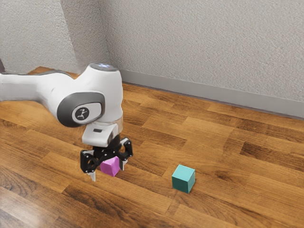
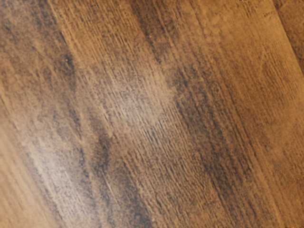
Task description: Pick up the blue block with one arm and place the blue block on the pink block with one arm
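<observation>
Exterior view: arm (image 1: 71, 95) comes in from the exterior view's left, with the gripper (image 1: 108, 172) low over the wood surface (image 1: 228, 142). Fingers are spread and pinch nothing. The pink block (image 1: 110, 166) shows in the gap between the fingers and rests on the wood; can't tell if it's between them or behind them. The blue block (image 1: 183, 178) sits flat on the wood to the exterior view's right of the gripper, well apart from the pink block and untouched.

Wrist view: wood surface (image 2: 152, 114) under the hand, grain running diagonally.
</observation>
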`<state>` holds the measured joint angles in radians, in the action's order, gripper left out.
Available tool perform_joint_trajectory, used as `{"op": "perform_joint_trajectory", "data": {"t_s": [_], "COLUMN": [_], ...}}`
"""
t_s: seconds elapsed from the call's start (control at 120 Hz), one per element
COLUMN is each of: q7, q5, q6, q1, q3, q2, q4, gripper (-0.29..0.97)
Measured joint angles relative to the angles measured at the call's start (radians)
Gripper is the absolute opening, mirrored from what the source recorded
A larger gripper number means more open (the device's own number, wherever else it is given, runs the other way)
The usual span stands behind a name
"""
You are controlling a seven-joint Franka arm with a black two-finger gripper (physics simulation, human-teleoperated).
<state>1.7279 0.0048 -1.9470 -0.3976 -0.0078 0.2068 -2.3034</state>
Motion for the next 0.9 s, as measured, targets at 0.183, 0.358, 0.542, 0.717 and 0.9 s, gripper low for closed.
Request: {"op": "perform_joint_trajectory", "data": {"t_s": [0.183,0.358,0.542,0.717,0.9], "q7": [0.244,0.472,0.698,0.864,0.974], "q5": [0.007,0.016,0.010,0.001,0.011], "q6": [-0.164,-0.319,-0.424,-0.463,-0.445], "q1": [0.001,-0.005,0.000,-0.001,0.000], "q3": [-0.058,-0.095,-0.096,-0.089,-0.075], "q2": [-0.078,-0.129,-0.223,-0.380,-0.451], "q4": [-0.015,-0.011,0.049,0.184,0.251], "gripper": [0.68,0.68,0.68,0.68,0.68]}}
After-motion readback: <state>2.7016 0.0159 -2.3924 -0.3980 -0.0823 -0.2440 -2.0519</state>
